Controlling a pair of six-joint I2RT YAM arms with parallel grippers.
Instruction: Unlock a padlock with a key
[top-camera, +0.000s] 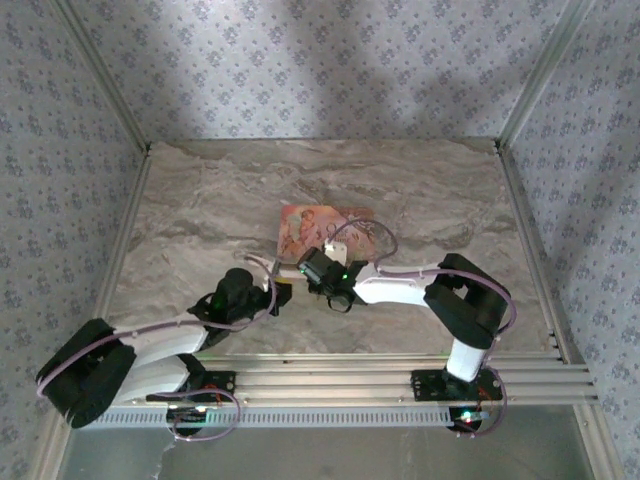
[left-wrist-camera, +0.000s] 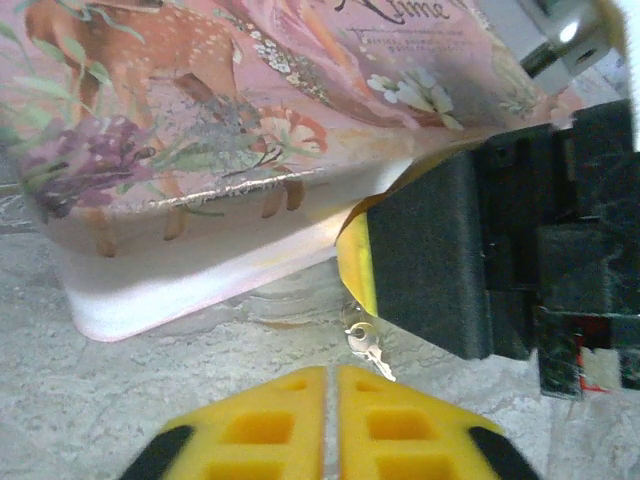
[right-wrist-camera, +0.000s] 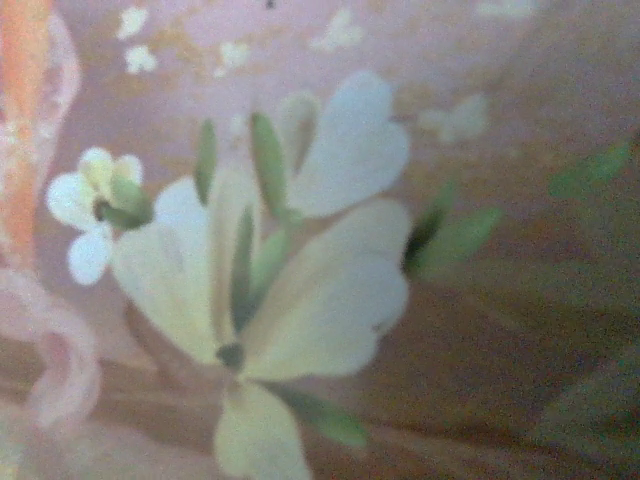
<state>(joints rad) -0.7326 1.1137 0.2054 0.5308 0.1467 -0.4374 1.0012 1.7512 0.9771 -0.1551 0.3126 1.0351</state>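
Note:
A small silver key (left-wrist-camera: 366, 346) lies on the marble table (left-wrist-camera: 150, 400), just under the tip of a yellow finger (left-wrist-camera: 357, 250) of my right gripper (top-camera: 318, 270). That gripper stands at the near edge of the pink box; its jaws stand a little open, most likely stopped by something, but I cannot tell whether they touch the key. My left gripper (left-wrist-camera: 331, 372) sits just short of the key, its yellow fingers together with only a thin slit and nothing between them. In the top view the left gripper (top-camera: 279, 296) faces the right one closely. The padlock is out of view.
A flat pink printed box (top-camera: 322, 228) with a deer and flowers lies mid-table right behind both grippers; its near edge (left-wrist-camera: 200, 270) overhangs the spot by the key. Its flower print (right-wrist-camera: 300, 290) is very close under the right wrist. Patterned walls (top-camera: 60, 150) enclose the table.

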